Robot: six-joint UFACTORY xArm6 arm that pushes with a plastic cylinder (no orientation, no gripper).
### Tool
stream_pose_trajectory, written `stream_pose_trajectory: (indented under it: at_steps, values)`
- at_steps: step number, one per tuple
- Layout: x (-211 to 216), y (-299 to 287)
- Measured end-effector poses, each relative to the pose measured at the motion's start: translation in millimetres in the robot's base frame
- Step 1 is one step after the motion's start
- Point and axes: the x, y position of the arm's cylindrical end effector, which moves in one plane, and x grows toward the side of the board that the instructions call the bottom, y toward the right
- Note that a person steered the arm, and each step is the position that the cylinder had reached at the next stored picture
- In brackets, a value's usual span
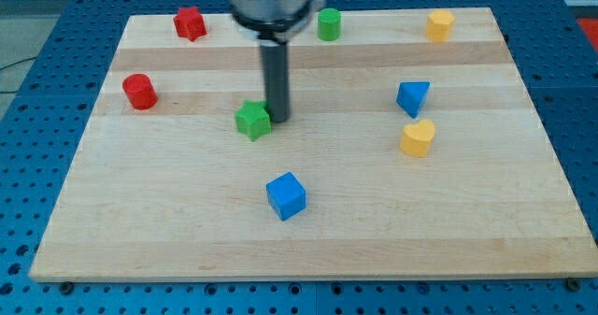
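My dark rod comes down from the view's top centre, and my tip (277, 121) rests on the wooden board (168, 221) just right of a green star-shaped block (252, 120), touching or almost touching its right side. A blue cube (286, 195) lies below the tip, toward the view's bottom. To the right are a blue triangular block (412, 97) and a yellow heart-shaped block (418, 138).
A red cylinder (139, 91) sits at the left, a red star-like block (190, 22) at top left, a green cylinder (328, 23) at top centre, a yellow block (440, 23) at top right. A blue perforated table surrounds the board.
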Motion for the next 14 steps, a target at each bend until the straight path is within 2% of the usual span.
stream_pose_trajectory:
  at_steps: [1,3,5,6,7,8,9,10,11,12,13,14]
  values:
    - [60,-64]
    - [1,-62]
    - [74,-165]
    - [46,-165]
    - [40,-196]
    - [56,-206]
    - [72,-193]
    - [49,-163]
    - [-6,-93]
    - [-41,-27]
    - [-56,16]
    - [-76,93]
